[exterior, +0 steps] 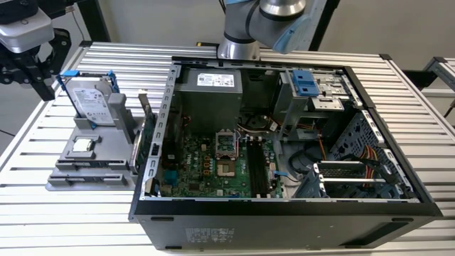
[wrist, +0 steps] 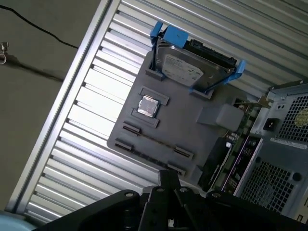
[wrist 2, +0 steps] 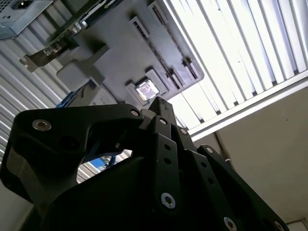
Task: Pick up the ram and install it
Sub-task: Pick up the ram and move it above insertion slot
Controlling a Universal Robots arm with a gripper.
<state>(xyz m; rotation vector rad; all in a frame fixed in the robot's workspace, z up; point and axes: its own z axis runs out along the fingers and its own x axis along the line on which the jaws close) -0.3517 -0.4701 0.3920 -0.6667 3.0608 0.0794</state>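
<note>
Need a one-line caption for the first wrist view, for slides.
Gripper near gray fixture tray holding hard drive, CPU and expansion card, beside open PC case.

slatted metal table (exterior: 71, 224) | dull grey-brown floor (wrist: 29, 96) | black cable (wrist: 38, 29) across floor

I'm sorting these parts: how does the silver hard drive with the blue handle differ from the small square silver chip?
The silver hard drive with the blue handle stands on edge in the grey holder; the small square silver chip lies flat in it. The drive is much larger and oblong; the chip is square. The drive bears a white label; the chip looks plain. Both are silvery.
</note>
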